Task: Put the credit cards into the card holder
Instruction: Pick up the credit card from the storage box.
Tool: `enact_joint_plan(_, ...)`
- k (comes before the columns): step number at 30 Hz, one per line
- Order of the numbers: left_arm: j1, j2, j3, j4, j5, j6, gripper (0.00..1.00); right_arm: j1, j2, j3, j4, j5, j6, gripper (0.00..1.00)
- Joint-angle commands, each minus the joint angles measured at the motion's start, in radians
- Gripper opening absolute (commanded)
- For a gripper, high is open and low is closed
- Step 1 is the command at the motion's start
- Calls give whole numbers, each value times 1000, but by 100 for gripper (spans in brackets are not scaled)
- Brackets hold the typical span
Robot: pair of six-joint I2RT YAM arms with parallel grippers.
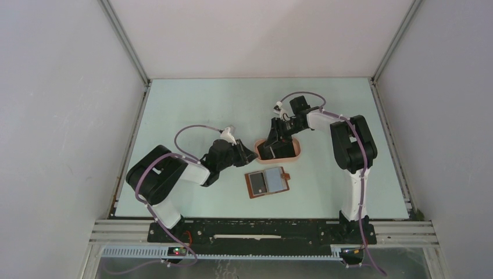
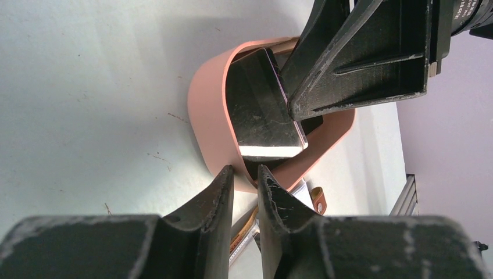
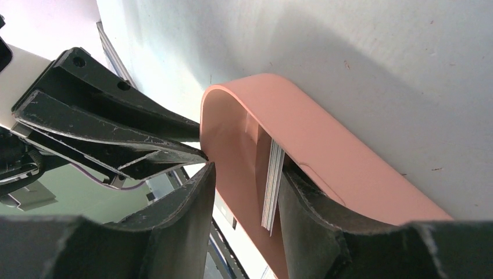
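currently the step in hand is pickup: the credit cards [image 2: 261,110] have not left the pink tray [image 3: 325,145], and the card holder [image 1: 267,183] has received none that can be seen.

1. right gripper [image 3: 247,174]: lowered into the tray, jaws partly open. the edge of the card stack rests against one finger; a clear gap remains on the other side, so nothing is clamped yet.
2. left gripper [image 2: 245,173]: just outside the tray's near end, jaws parted only by a narrow slit, pinching the tray's rim.
3. cards: a dark stack tipped up on edge inside the tray, not lying flat. the long axis appears to run roughly across the tray's width, with the broad face turned toward the left wrist camera.
4. card holder: lies open and flat on the table [image 1: 192,110], near the tray on the side toward the arm bases, pockets facing up. its long axis runs roughly left to right, snap tab [image 2: 318,200] at the right end.

the next move likely calls for closing the right jaws squarely across the stack's faces, then lifting clear of the tray wall. a loose grip could let the cards fan or slip.
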Motion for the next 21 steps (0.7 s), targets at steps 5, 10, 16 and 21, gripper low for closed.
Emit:
enact_joint_plan(5,-5,11,27,26,29,-15,25,35,30,35,-46,21,-38,52)
enact_joint_plan(10,-5,7,21,27,26,-15,25,40,30,39,-57,20,-45,51)
enact_joint_plan(16,-5,6,16,30,22,-15,25,23,6,40,-62,24,-53,49)
enact_joint_plan(21,-5,5,13,31,21,-15,25,5,-9,38,-64,16,-54,49)
